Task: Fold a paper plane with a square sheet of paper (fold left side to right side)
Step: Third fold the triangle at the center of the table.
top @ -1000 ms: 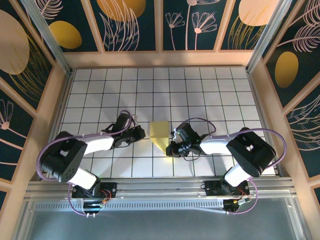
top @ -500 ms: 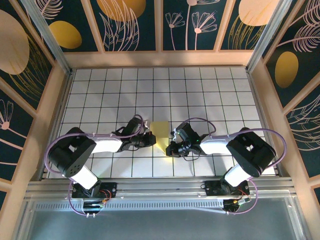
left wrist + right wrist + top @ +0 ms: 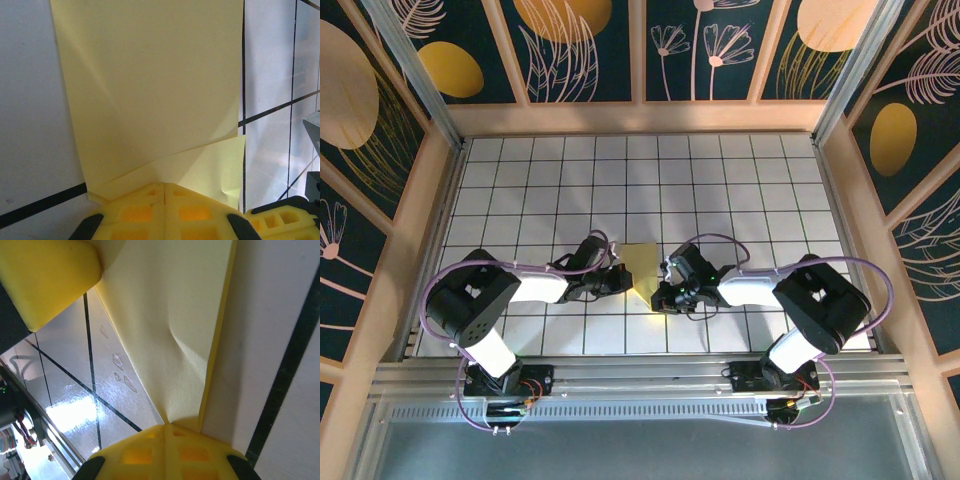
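Hazards: paper (image 3: 642, 262), pale yellow and part-folded, lies on the worktop (image 3: 720, 180) between the two arms, so any uneven pull risks a tear or a stray crease. A soft dent shows in the sheet near the tips of the right hand (image 3: 166, 427). If either arm drags sideways before the edges line up, the left-to-right fold likely lands skewed and the plane comes out lopsided. A slipping tip could let the raised flap spring back. Crowding: the left hand (image 3: 164, 186) sits just beside the right, each one's yellow finger visible in the other's wrist view, so a careless sweep may knock them together. Pose, left hand: arm reaching in low from the left, fingers fully closed, tips at the paper's near edge over a folded flap; pinching or merely pressing, cannot tell. Pose, right hand: arm bent in from the right, fingers fully closed, the sheet's pointed corner running into the seam of its tips, apparently nipped and lifted slightly off the worktop.
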Robot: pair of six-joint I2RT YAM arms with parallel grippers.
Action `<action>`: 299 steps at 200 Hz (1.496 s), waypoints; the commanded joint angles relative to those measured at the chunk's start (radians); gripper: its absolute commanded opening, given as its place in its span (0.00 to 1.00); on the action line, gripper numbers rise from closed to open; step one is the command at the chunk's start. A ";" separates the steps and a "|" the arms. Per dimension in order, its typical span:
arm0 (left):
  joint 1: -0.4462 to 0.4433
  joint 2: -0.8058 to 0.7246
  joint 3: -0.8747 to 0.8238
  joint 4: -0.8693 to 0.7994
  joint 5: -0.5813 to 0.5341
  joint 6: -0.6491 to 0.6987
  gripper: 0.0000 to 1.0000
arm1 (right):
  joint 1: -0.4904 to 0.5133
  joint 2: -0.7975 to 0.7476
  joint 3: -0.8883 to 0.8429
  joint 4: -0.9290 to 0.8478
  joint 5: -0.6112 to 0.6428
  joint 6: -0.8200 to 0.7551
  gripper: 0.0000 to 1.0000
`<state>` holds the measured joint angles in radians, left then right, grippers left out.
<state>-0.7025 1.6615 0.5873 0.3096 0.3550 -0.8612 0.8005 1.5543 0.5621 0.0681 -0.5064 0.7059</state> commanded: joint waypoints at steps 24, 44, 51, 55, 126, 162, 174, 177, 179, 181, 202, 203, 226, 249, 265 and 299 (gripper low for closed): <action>-0.005 0.036 -0.005 -0.084 -0.042 -0.012 0.00 | 0.012 -0.020 0.061 -0.049 0.003 0.008 0.00; -0.005 0.039 -0.005 -0.088 -0.044 -0.012 0.00 | 0.012 -0.018 0.085 -0.029 0.009 0.012 0.00; -0.005 0.041 -0.005 -0.087 -0.043 -0.014 0.00 | 0.012 -0.010 0.095 -0.027 0.013 0.011 0.00; -0.005 0.042 -0.004 -0.089 -0.043 -0.013 0.00 | 0.012 -0.004 0.098 -0.025 0.017 0.010 0.00; -0.006 0.046 0.000 -0.092 -0.042 -0.016 0.00 | 0.032 0.161 0.185 0.003 0.035 -0.007 0.00; -0.006 0.046 0.004 -0.107 -0.053 -0.016 0.00 | 0.032 0.170 0.170 0.002 0.051 0.008 0.00; -0.006 0.047 0.004 -0.115 -0.060 -0.016 0.00 | 0.032 0.159 0.156 -0.009 0.051 0.013 0.00; -0.006 0.046 0.003 -0.116 -0.061 -0.017 0.00 | 0.032 0.157 0.152 -0.010 0.052 0.013 0.00; -0.006 0.046 0.003 -0.116 -0.062 -0.017 0.00 | 0.032 0.153 0.148 -0.013 0.052 0.014 0.00; -0.006 0.047 0.005 -0.116 -0.062 -0.017 0.00 | 0.032 0.151 0.145 -0.014 0.052 0.016 0.00; -0.006 0.046 0.008 -0.125 -0.070 -0.017 0.00 | 0.032 0.114 0.106 -0.036 0.058 0.031 0.00; -0.006 0.046 0.008 -0.125 -0.070 -0.017 0.00 | 0.032 0.112 0.104 -0.038 0.058 0.032 0.00; -0.006 0.047 0.014 -0.131 -0.073 -0.015 0.00 | 0.032 0.069 0.051 -0.053 0.055 0.047 0.00; -0.006 0.046 0.016 -0.133 -0.073 -0.016 0.00 | 0.032 0.018 -0.010 -0.059 0.051 0.067 0.00; -0.006 0.046 0.016 -0.126 -0.070 -0.025 0.00 | 0.032 -0.022 -0.046 -0.075 0.052 0.074 0.00; -0.008 0.080 0.004 -0.066 -0.029 -0.076 0.00 | 0.025 -0.095 -0.081 -0.140 0.054 0.063 0.00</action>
<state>-0.7078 1.6775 0.6102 0.2886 0.3477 -0.8917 0.8246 1.5009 0.5171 0.0658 -0.4717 0.7654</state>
